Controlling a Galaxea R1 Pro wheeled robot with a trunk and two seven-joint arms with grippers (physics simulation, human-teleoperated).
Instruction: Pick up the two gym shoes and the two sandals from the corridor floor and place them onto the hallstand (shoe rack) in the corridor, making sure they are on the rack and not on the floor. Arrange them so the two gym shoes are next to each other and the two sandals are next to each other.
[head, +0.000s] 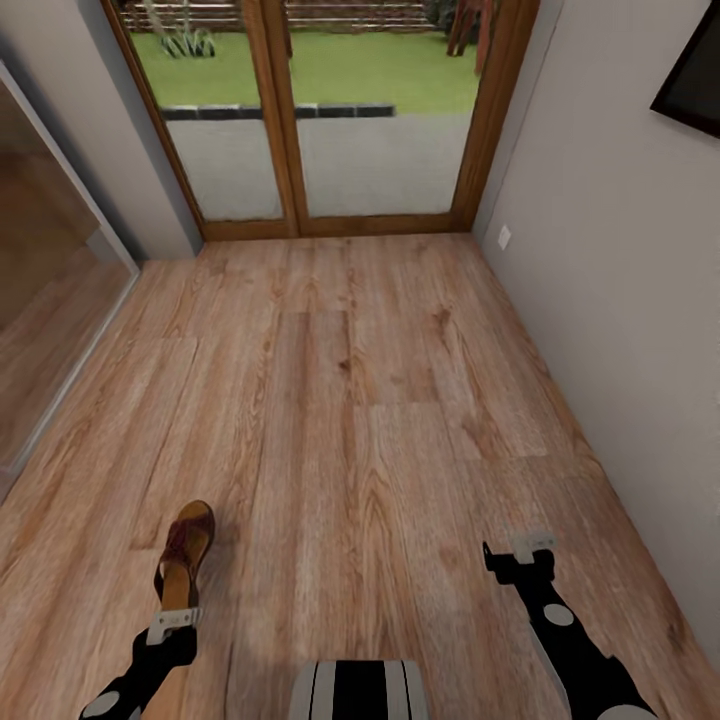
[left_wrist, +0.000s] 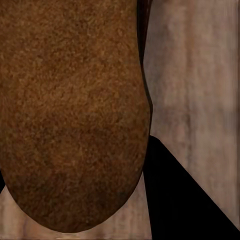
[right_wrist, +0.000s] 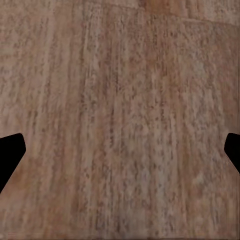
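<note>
The sandal (head: 185, 560) lay toe-far, heel hidden by the left gripper (head: 172, 622), grip unclear; right gripper (head: 520, 552) gaped empty.

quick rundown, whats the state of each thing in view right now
sandal: held at its heel end by the left gripper, toe pointing away from the robot, over the corridor floor
left gripper: shut on the sandal
right gripper: open, empty, over bare floor
corridor floor: wood planks, no other shoes in sight
glass doors: closed
</note>
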